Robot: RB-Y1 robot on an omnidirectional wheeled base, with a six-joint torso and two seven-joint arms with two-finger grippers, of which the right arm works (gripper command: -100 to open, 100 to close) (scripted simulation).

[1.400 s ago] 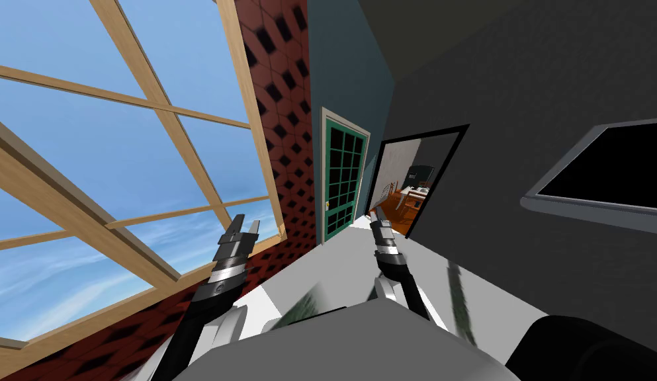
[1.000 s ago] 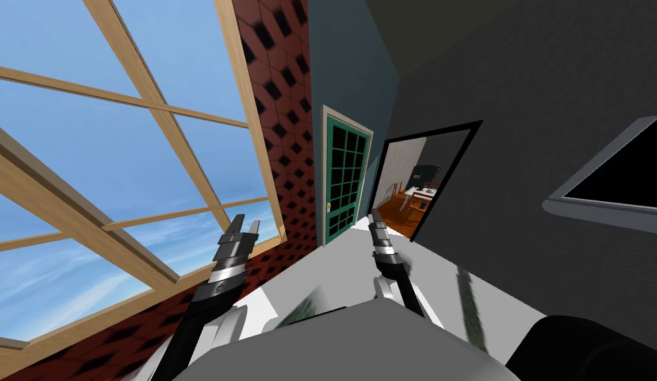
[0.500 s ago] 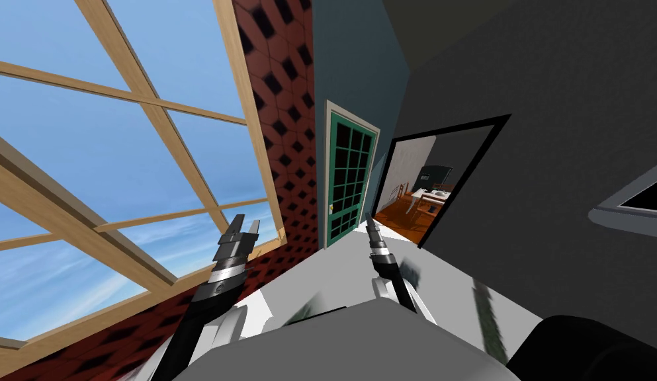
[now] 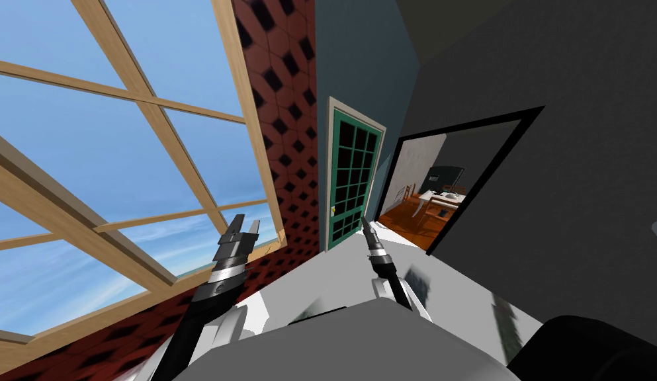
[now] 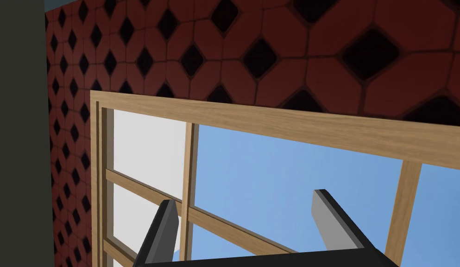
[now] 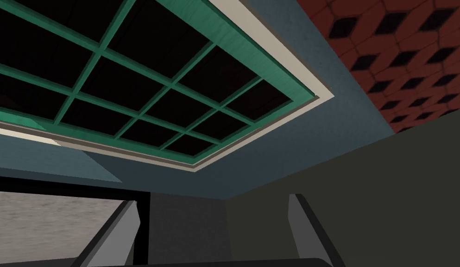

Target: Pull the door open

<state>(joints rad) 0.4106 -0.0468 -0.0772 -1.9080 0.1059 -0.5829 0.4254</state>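
Both hands are empty: left gripper is up by the wooden window frame, fingers spread wide with nothing between, and right gripper reaches forward, fingers equally apart. Far ahead, well apart from both, the green door with dark panes stands shut in the blue-grey wall, between the red tiled wall and an open doorway. I judge it rigid, hinged and fairly heavy, so grip the small yellowish handle on its tile-side edge, a slippery target for thin blades; no brand, label or writing readable.
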